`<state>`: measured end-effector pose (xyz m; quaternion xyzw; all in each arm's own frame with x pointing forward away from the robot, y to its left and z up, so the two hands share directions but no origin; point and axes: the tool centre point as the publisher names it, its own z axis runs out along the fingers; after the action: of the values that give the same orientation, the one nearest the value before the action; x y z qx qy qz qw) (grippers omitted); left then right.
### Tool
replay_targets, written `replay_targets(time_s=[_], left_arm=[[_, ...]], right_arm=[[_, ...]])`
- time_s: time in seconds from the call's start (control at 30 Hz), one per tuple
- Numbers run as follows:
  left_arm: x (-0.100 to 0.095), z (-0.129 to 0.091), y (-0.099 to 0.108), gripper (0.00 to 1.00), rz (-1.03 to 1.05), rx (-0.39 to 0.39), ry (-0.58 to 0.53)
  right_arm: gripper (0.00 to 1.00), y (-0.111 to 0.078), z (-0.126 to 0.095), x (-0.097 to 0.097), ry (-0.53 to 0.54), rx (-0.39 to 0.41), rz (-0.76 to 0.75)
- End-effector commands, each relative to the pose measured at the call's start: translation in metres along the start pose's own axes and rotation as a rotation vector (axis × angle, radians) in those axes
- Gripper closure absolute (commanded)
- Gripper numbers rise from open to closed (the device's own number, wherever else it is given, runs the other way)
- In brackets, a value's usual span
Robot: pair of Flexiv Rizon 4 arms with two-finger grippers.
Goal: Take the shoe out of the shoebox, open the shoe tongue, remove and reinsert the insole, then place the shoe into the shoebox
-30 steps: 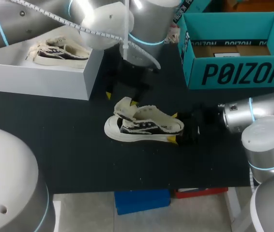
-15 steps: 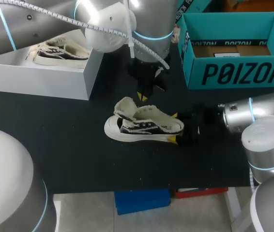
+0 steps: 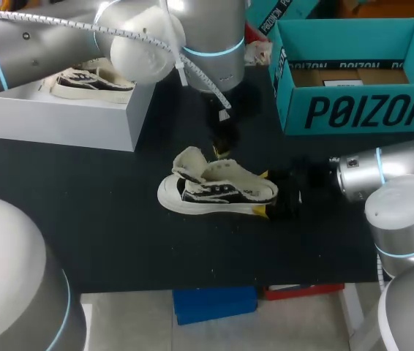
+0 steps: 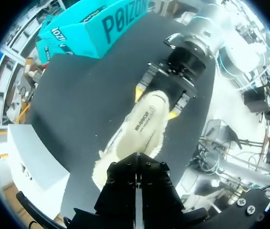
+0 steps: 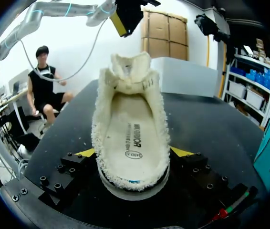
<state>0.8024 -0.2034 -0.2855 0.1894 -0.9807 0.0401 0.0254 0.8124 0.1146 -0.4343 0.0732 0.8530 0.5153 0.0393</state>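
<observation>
Since the shoe (image 3: 218, 189) lies on its sole out on the black table (image 3: 104, 219) with its mouth laid wide, I judge the take-out step done and the tongue step at or near its end.

Well off past the shoe's toe end and further back stands the white shoebox (image 3: 61, 121), with a second shoe (image 3: 90, 80) in it. Nearer, the left gripper (image 3: 219, 152) hangs just behind and above the tongue (image 3: 189, 162). In its own wrist view its fingers look pressed together on nothing, and I see no contact with the shoe. The tongue is folded up and forward toward the toe, and the right wrist view shows the insole (image 5: 132, 138) lying flat inside. At the shoe's heel the right gripper (image 3: 262, 193) pinches it from both sides, a yellow tip against each flank. Beyond the heel and further back sits a teal box (image 3: 360, 110).

The next move, as I read it, is the insole. The left fingers would need to part, come down into the mouth and catch the insole's edge while the right hand steadies the heel.

A second ago the left gripper stood spread, off toward the shoebox side of the toe. Since then it has swung across behind the tongue, turned about its axis and drawn its fingers together. The shoe and the right gripper have not shifted.
</observation>
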Motion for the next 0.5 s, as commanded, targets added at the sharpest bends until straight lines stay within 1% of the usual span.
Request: replay_targets(time_s=[0.03,0.07,0.17,0.2,0.33,0.4,0.5], left_arm=[[0.003,0.004,0.0,1.0,0.645,-0.063,0.208],[0.002,0.005,-0.001,1.0,0.647,-0.075,0.197],[-0.004,0.006,-0.002,1.0,0.677,-0.081,0.237],[-0.005,0.007,-0.002,1.0,0.69,-0.079,0.269],[-0.013,0.011,-0.001,1.0,0.73,-0.089,0.331],[-0.019,0.015,-0.003,1.0,0.721,-0.108,0.318],[-0.026,0.019,-0.006,1.0,0.717,-0.11,0.338]], right_arm=[[1.0,-0.001,0.002,-0.001,-0.001,0.001,0.001],[1.0,-0.001,0.002,-0.001,-0.001,0.001,0.001],[1.0,-0.001,0.002,-0.001,-0.001,0.001,0.001],[1.0,-0.001,0.002,-0.001,-0.001,0.001,0.001],[1.0,-0.001,0.002,-0.001,-0.001,0.001,0.001],[1.0,-0.001,0.002,-0.001,-0.001,0.001,0.001],[1.0,-0.001,0.002,-0.001,-0.001,0.001,0.001]])
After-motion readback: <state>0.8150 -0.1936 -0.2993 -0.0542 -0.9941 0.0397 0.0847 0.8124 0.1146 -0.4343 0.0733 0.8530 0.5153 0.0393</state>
